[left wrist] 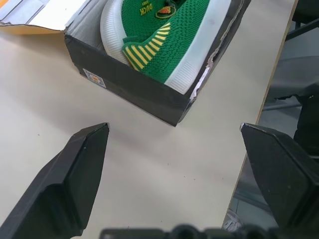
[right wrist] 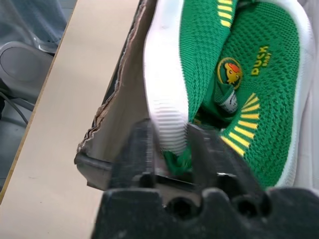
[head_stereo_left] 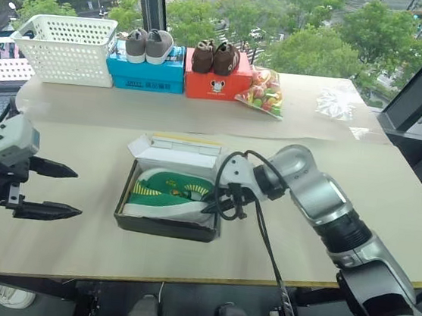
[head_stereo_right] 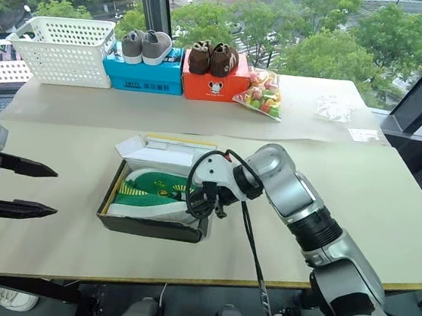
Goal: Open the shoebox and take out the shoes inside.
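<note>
Green shoes [head_stereo_left: 167,193] nipped at the heel by right gripper [right wrist: 169,144]; next, let go of them in the shoebox [head_stereo_left: 165,225].

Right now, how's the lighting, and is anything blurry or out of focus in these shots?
Head views: even daylight from the windows, no hard glare. Left wrist view: the left gripper fingers loom soft. Right wrist view: the right gripper is blurred up close, while the shoes read clearly.

The shoes [right wrist: 259,94] are green knitted cloth with ribbed white soles; the shoebox [left wrist: 144,94] is matt black cardboard.
</note>
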